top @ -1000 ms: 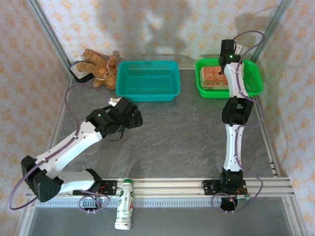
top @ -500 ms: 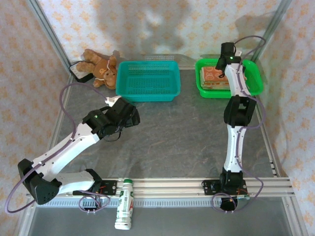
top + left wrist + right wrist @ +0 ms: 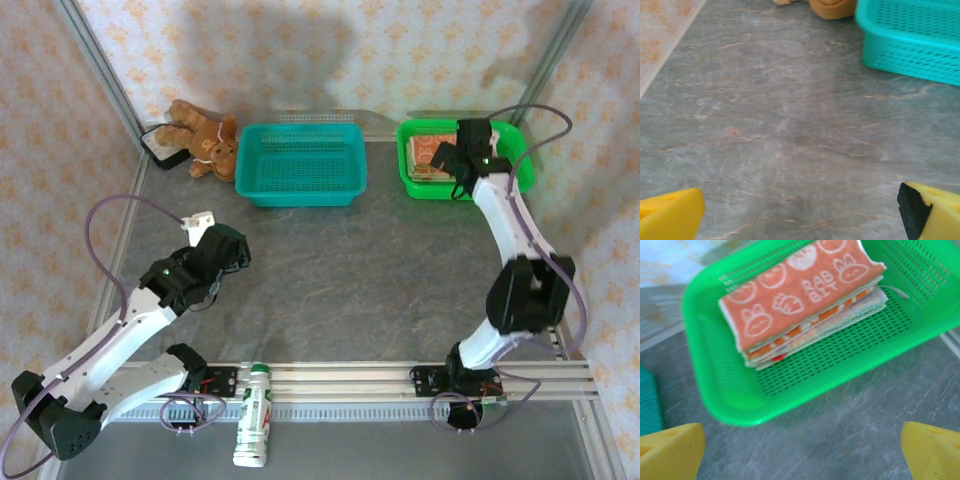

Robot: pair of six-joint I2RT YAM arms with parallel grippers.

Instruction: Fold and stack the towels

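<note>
Hovering at the Green Basket: Both Grippers Open

1. Right gripper (image 3: 800, 452): the yellow fingers (image 3: 671, 451) are spread wide with nothing between them. In the overhead view the gripper (image 3: 447, 160) sits above the near part of the green basket (image 3: 520, 168).
2. Towels (image 3: 805, 295): a folded stack lies inside the green basket (image 3: 715, 405), ahead of the right fingertips and apart from them. The top cloth is orange with white rabbit prints, with cream layers beneath it.
3. Left gripper (image 3: 800, 215): the jaws are likewise wide apart and hold nothing, over bare table (image 3: 790, 125). The teal basket (image 3: 910, 55) lies ahead and to its right, and the teddy bear (image 3: 832, 6) is farther ahead.

Changes over the last second:
- The right wrist has moved from the far rim of the green basket to its near side, and the elbow has swung out to the right.
- The left gripper (image 3: 225, 248) has drawn back from the teal basket (image 3: 300, 190) toward its base.
- The towel stack (image 3: 430, 160) is unmoved.
</note>
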